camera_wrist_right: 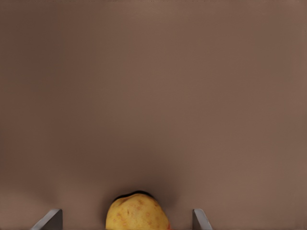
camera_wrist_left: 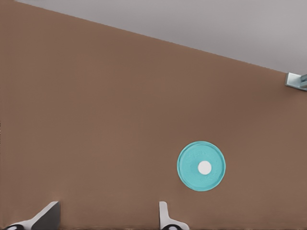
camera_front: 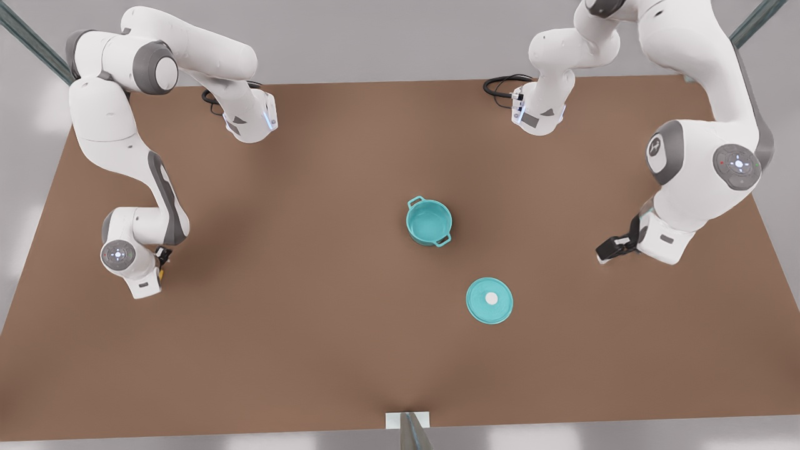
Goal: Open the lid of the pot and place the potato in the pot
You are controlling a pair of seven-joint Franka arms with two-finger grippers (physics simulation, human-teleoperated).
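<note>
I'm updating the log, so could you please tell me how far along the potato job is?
Done: the pot lid lies flat on the table, apart from the open pot. In hand: the right claw is open around the potato, at the front view's left. The left claw waits open. Left: gripping the potato and placing it in the pot.

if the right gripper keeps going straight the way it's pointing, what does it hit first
Most likely the potato: it sits between the open fingers of the right gripper, directly ahead. Around it lies bare brown table. Depth is hard to judge, so how far the fingers stand from the potato is unclear.
</note>
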